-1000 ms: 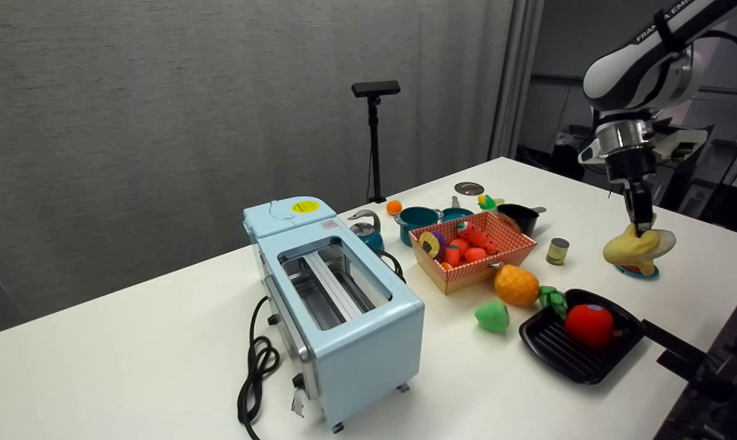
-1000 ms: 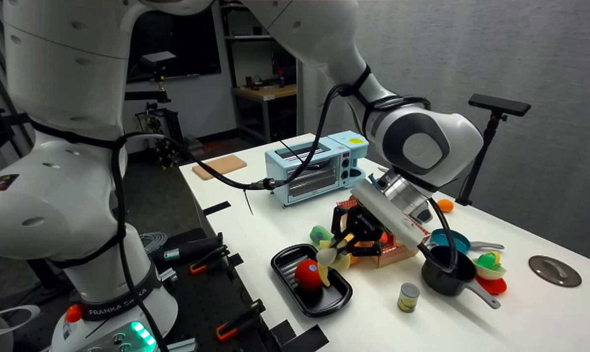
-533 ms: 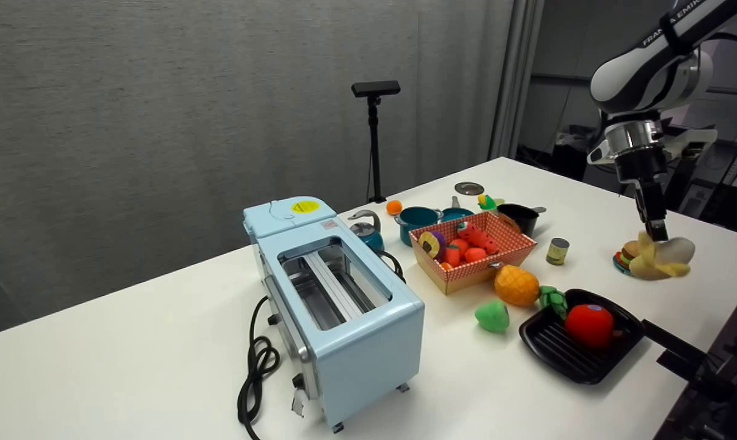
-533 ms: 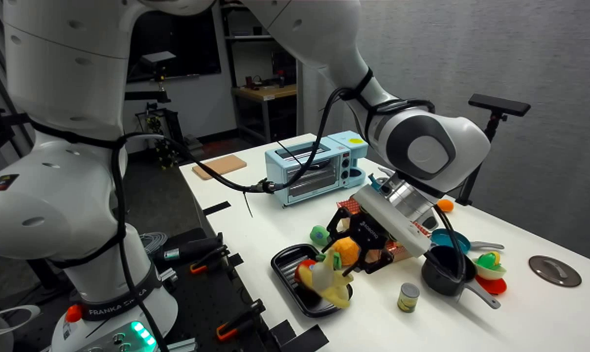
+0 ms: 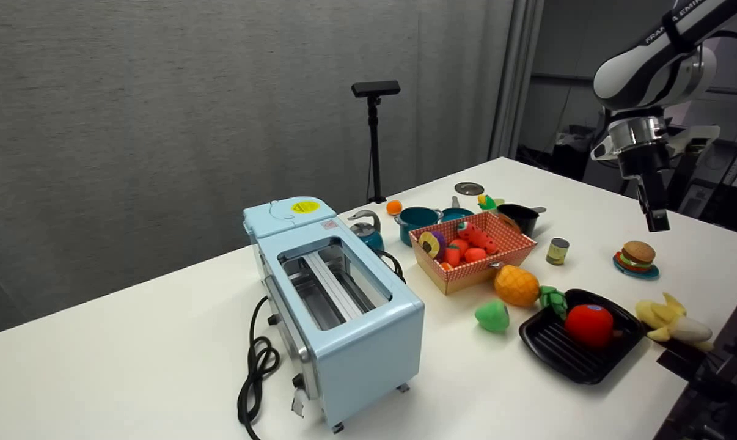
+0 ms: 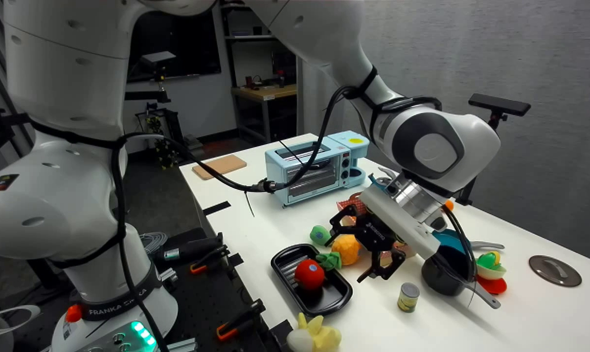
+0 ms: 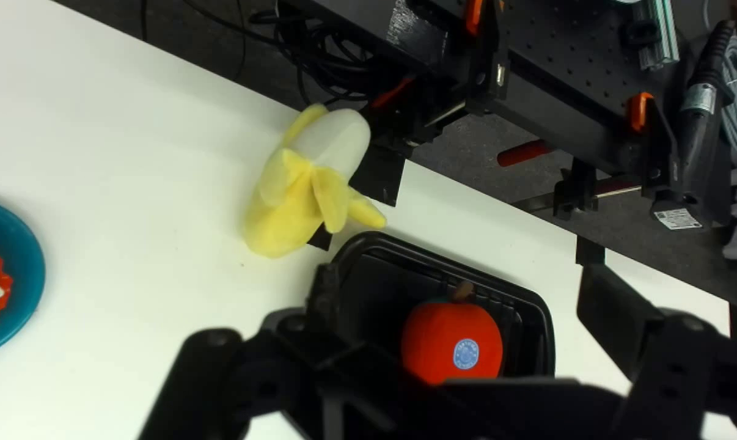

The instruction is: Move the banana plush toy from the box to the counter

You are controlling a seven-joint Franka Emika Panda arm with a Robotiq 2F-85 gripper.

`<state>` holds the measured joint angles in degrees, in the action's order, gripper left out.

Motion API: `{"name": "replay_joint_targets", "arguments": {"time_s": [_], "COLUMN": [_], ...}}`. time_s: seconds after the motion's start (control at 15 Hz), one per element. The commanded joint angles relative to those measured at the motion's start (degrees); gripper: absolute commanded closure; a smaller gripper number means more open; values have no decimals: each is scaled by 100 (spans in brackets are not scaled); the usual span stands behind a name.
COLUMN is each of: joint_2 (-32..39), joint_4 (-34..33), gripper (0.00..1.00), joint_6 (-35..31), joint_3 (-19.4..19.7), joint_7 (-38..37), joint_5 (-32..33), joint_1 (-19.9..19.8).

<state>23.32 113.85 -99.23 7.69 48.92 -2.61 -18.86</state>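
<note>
Nearest in the wrist view, see the hand [image 7: 460,290] with 2 fingers [image 7: 616,318] spread wide apart, gripping nothing. Past them, find the black tray [image 7: 381,278] with a red round toy [image 7: 457,342] inside and, just beside it, the banana plush toy [image 7: 295,198], lying on the table [image 7: 130,153] by its edge. Farther off, in an exterior view, see the box [image 5: 428,265] holding toy fruit [image 5: 478,237], then the blue toaster [image 5: 368,373].

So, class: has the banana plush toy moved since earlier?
Yes, downward: in an exterior view, the banana plush toy went from partly hiding the burger to beside the tray.
</note>
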Motion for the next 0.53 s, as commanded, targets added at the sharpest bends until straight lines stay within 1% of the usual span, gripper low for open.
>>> {"name": "replay_joint_targets", "arguments": {"time_s": [0.0, 0.07, 0.13, 0.47], "joint_2": [26, 40, 6, 10], "joint_4": [-209, -252, -81, -138], "gripper": [0, 0, 0, 0], "joint_6": [245, 320, 62, 151], "joint_3": [46, 49, 24, 32], "joint_7": [-23, -27, -3, -4], "joint_5": [65, 8, 3, 4], "joint_1": [-19, -37, -8, -13]}}
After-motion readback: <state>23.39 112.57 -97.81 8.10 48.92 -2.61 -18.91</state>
